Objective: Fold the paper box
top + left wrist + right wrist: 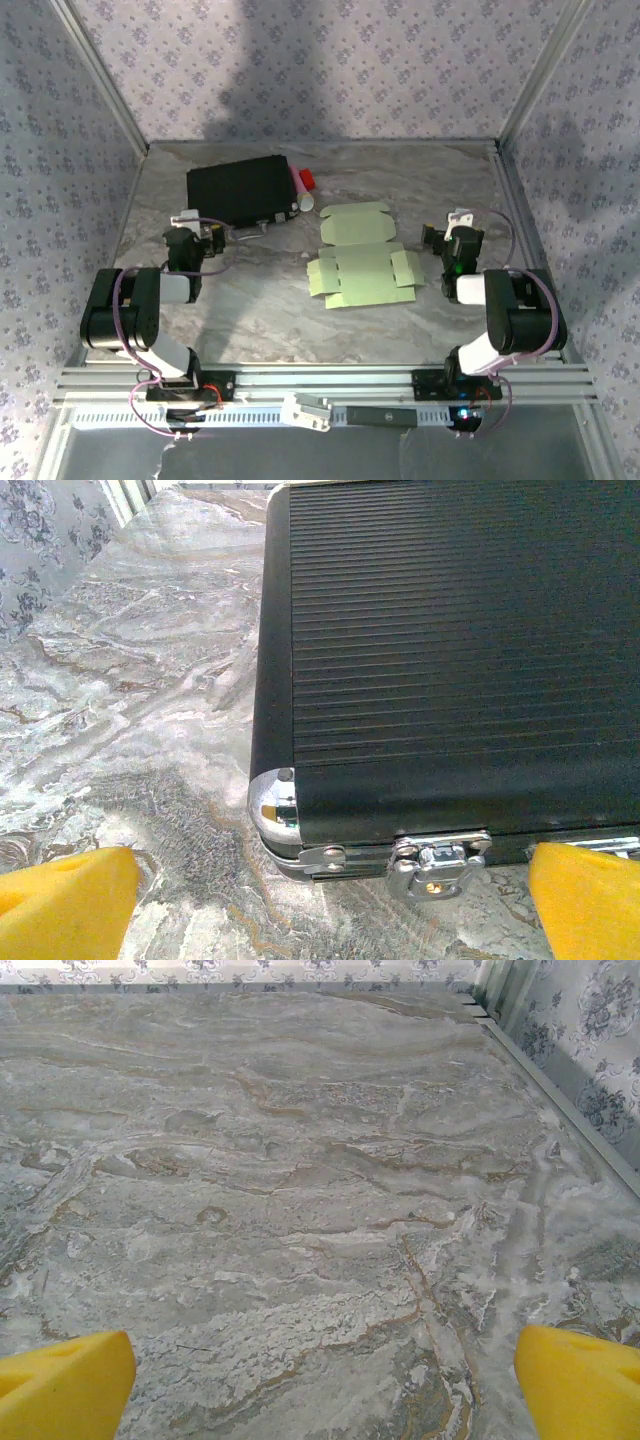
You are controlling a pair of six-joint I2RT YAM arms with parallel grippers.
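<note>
The paper box (360, 262) lies flat on the marble table as a pale green die-cut sheet with tabs and flaps, near the middle of the top view. My left gripper (190, 232) hangs to its left, open, yellow fingertips (62, 900) wide apart with nothing between them. It faces the corner of a black case (440, 650). My right gripper (455, 235) is to the right of the sheet, open too, its yellow fingertips (580, 1380) spread over bare marble.
The ribbed black case (240, 190) with chrome corner and latch (432, 860) lies at the back left. A red and white item (303, 186) sits by its right end. Walls with metal posts ring the table (440, 180).
</note>
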